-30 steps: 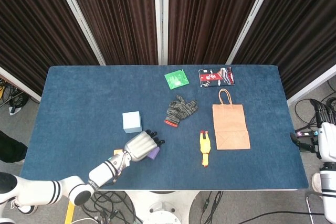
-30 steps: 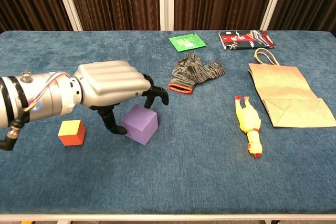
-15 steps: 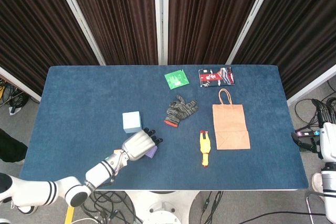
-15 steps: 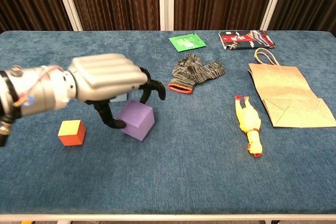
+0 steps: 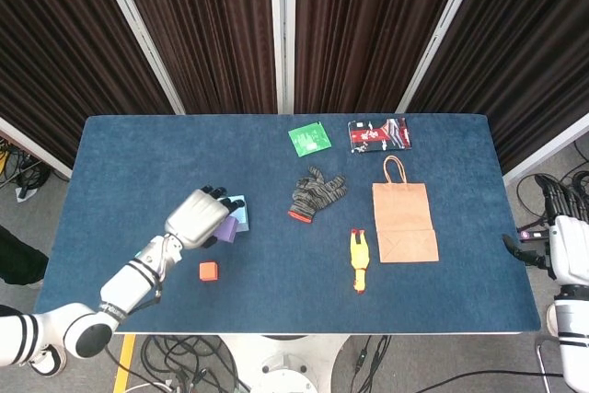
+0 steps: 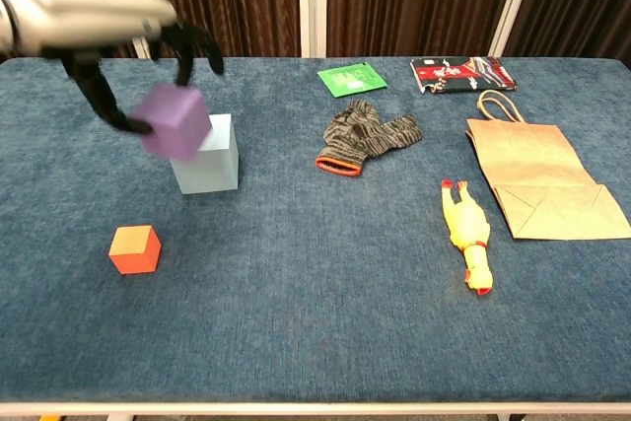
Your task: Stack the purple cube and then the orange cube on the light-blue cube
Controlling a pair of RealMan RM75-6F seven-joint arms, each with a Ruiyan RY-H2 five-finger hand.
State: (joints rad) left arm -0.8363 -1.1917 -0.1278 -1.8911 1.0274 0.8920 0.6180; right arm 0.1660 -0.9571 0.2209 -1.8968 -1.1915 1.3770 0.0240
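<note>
My left hand (image 6: 94, 17) (image 5: 196, 217) holds the purple cube (image 6: 175, 121) (image 5: 227, 227) in the air, tilted, just left of and slightly in front of the light-blue cube (image 6: 207, 160) (image 5: 237, 203). The purple cube overlaps the light-blue cube's upper left edge in the chest view; whether they touch I cannot tell. The orange cube (image 6: 134, 248) (image 5: 209, 271) sits on the blue table nearer the front edge, apart from both. My right hand (image 5: 563, 248) hangs off the table's right edge; its fingers do not show clearly.
A grey knit glove (image 6: 368, 135) lies at the centre. A yellow rubber chicken (image 6: 466, 234) and a brown paper bag (image 6: 535, 176) lie to the right. A green packet (image 6: 352, 78) and a red-black packet (image 6: 461, 73) lie at the back.
My left hand has lifted the purple cube off the table and carried it up, back and to the left, to beside the light-blue cube. The orange cube stays put.
</note>
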